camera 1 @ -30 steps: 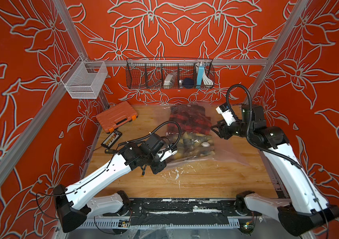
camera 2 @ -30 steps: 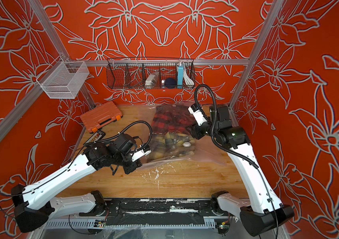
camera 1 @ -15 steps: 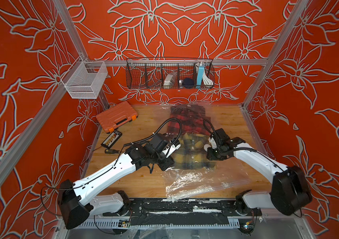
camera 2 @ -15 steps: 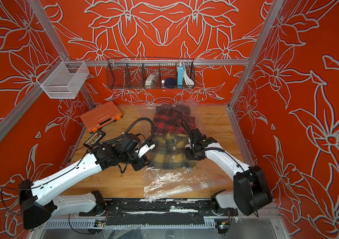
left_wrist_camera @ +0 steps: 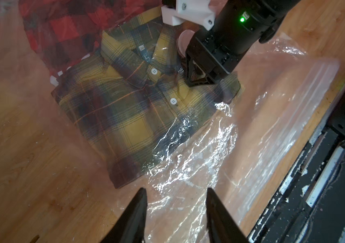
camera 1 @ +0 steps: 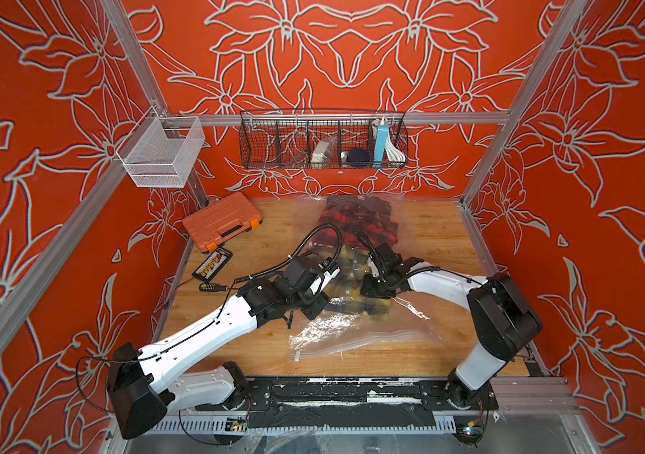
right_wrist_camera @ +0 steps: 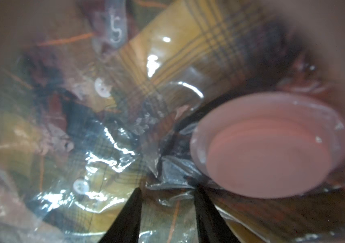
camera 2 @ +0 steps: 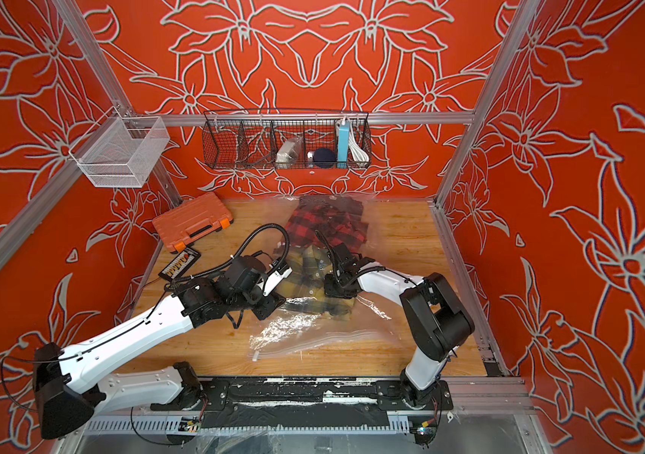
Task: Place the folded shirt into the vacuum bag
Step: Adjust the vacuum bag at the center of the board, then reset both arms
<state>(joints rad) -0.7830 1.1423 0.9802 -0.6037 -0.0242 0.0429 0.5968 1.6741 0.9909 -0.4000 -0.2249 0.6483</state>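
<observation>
The folded shirt [camera 1: 346,289] [camera 2: 313,285] [left_wrist_camera: 129,105], yellow-green plaid with white buttons, lies flat inside the vacuum bag [camera 1: 356,334] [camera 2: 313,334] [left_wrist_camera: 262,117]. The bag is clear, crinkly plastic spread on the wooden table, with its zip end and white slider clip [camera 1: 296,357] toward the front. My left gripper [left_wrist_camera: 177,193] [camera 1: 314,309] is open, well above the bag film at the shirt's near corner. My right gripper [right_wrist_camera: 167,190] [camera 1: 370,289] is open, tips down on the film over the shirt, beside the round valve cap [right_wrist_camera: 268,145].
A red plaid shirt [camera 1: 356,222] sits deeper in the bag toward the back wall. An orange tool case [camera 1: 222,222], a bit card [camera 1: 212,264] and a screwdriver [camera 1: 211,287] lie at the left. A black wire basket [camera 1: 323,145] and a white mesh basket [camera 1: 161,153] hang on the walls.
The right arm came down from high at the back right to low over the shirt. The lifted bag now lies flat. The left jaws have spread wider.
</observation>
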